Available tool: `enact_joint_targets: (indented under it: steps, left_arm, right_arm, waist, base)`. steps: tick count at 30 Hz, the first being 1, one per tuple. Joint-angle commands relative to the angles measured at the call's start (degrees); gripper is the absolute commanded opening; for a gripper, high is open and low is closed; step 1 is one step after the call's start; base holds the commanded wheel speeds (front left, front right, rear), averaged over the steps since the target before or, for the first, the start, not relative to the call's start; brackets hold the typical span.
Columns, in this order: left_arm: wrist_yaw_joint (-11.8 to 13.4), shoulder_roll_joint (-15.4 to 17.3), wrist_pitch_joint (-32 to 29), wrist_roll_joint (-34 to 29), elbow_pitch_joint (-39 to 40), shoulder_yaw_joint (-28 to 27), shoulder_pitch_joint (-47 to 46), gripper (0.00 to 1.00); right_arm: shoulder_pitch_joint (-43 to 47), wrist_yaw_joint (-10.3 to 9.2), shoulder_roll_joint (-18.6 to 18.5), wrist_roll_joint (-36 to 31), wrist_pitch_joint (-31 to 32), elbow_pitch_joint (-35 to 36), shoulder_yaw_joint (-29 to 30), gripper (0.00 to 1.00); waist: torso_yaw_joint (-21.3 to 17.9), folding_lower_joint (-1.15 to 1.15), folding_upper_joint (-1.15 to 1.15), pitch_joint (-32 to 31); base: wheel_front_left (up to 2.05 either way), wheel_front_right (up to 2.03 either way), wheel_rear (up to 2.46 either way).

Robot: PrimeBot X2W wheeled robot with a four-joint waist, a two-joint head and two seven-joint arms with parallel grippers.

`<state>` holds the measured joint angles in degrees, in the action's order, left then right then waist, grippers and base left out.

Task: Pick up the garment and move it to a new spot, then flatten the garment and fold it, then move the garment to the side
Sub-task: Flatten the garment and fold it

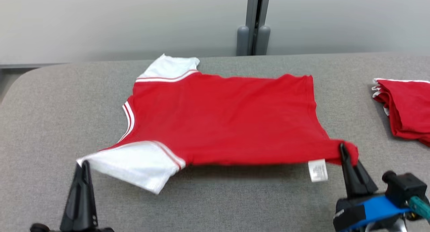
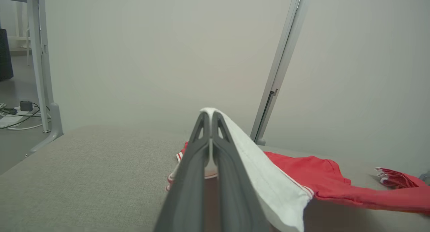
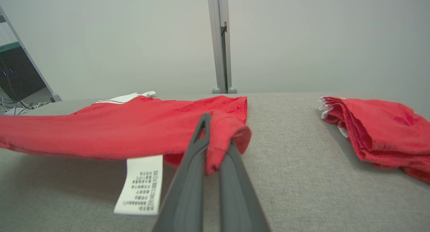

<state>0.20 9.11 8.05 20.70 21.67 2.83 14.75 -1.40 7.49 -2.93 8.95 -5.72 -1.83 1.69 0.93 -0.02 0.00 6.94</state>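
The left pincer at lower left and the right pincer at lower right, both clamped on the red-and-white cotton T-shirt, should, I think, lower its edge evenly, stretched.

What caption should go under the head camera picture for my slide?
Left gripper and right gripper hold a red shirt by its near edge over a gray table.

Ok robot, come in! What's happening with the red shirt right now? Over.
Both shut: left gripper on white sleeve, right gripper on hem corner. Near edge of red shirt lifted, far edge on table. Apart at right: folded red pile. Over.
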Motion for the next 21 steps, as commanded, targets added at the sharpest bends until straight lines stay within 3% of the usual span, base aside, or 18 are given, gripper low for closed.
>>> enact_joint_targets:
  steps: [1, 5, 9, 21]
  left_arm:
    - [0.44, 0.4, -0.94, -0.25, 1.3, 0.68, 1.9, 0.0]
    - [0.31, 0.21, -3.58, 0.81, 2.39, 2.04, 4.83, 0.0]
    - [-0.86, -0.82, -4.64, 3.96, -0.6, 2.72, 4.82, 0.0]
    - [-4.38, 0.45, -3.71, 5.68, -15.04, 4.35, -4.88, 0.0]
  right_arm:
    - [2.66, 0.01, 0.01, 0.69, 1.37, 1.86, -0.14, 0.0]
    - [6.35, 0.01, 0.01, 2.14, 4.93, 3.42, 0.11, 0.0]
    - [5.87, 0.01, 0.03, 2.88, 8.24, -0.6, -0.31, 0.0]
    - [-1.06, 0.01, 0.0, 4.21, 10.87, -10.3, -0.71, 0.0]
  waist:
    - [-0.23, 0.02, 0.0, -0.65]
    - [-0.33, 0.02, 0.0, -0.81]
    - [-0.67, 0.02, 0.0, -0.42]
    - [-0.09, 0.02, 0.0, 1.49]
  base:
    - [0.0, 0.0, 0.0]
    - [0.0, 0.0, 0.0]
    - [0.0, 0.0, 0.0]
    - [0.0, 0.0, 0.0]
